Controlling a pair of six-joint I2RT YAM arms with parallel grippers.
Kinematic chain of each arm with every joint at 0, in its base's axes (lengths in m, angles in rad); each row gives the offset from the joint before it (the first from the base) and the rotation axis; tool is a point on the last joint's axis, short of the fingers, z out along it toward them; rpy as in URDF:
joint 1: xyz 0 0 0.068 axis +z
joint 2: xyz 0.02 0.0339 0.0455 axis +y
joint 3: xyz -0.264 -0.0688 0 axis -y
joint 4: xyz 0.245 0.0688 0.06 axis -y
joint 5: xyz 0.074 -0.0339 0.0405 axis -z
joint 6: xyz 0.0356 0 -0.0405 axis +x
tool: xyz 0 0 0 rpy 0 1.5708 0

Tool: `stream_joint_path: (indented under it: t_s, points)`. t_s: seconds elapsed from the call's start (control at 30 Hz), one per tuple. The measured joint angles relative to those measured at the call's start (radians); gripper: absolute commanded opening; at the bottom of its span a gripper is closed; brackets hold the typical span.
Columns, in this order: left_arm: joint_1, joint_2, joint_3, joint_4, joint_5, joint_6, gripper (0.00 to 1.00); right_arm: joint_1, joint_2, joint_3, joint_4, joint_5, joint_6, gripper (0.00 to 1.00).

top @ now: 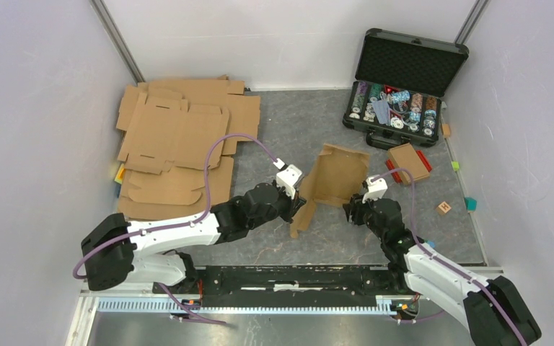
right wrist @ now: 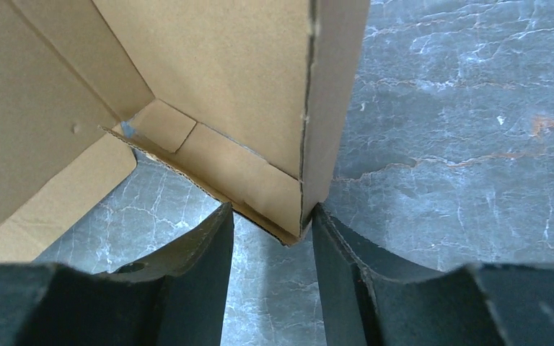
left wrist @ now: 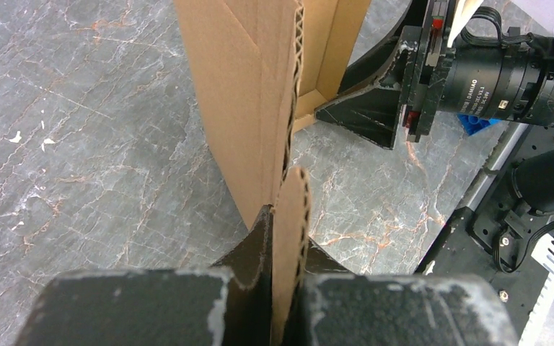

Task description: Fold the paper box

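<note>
The paper box [top: 335, 176] is a brown corrugated blank, partly folded, standing on the grey marble table between my two arms. My left gripper [top: 299, 198] is at its left side, shut on a thin rounded flap [left wrist: 291, 216] that stands on edge between the pads; the box wall [left wrist: 242, 86] rises just beyond. My right gripper [top: 351, 209] is at the near right corner. In the right wrist view its jaws [right wrist: 270, 213] stand apart around that corner [right wrist: 292, 216]. The right fingertip [right wrist: 324, 223] touches the outer wall, and the left fingertip sits just under the bottom edge.
A stack of flat cardboard blanks [top: 177, 144] lies at the back left. An open black case of poker chips [top: 400, 86] stands at the back right. Near it lie a small brown cardboard piece [top: 409, 162], a wooden cube [top: 443, 207] and a teal block [top: 470, 204].
</note>
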Motion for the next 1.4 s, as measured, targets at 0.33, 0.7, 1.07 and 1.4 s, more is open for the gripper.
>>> stream_joint_path:
  t_s: [0.33, 0.7, 1.07, 1.4]
  points:
    - [0.000, 0.008, 0.004, 0.007, 0.019, 0.000, 0.04, 0.029, 0.054, 0.000, 0.061, 0.090, 0.015, 0.45]
    - [0.000, 0.024, 0.005, 0.030, 0.045, 0.000, 0.04, 0.089, 0.181, 0.009, 0.108, 0.199, 0.015, 0.42]
    - [0.000, 0.037, 0.008, 0.044, 0.048, 0.000, 0.04, 0.102, 0.241, 0.016, 0.164, 0.273, 0.059, 0.40]
    - [0.000, 0.043, 0.013, 0.045, 0.063, 0.000, 0.04, 0.102, 0.290, 0.029, 0.198, 0.303, 0.088, 0.48]
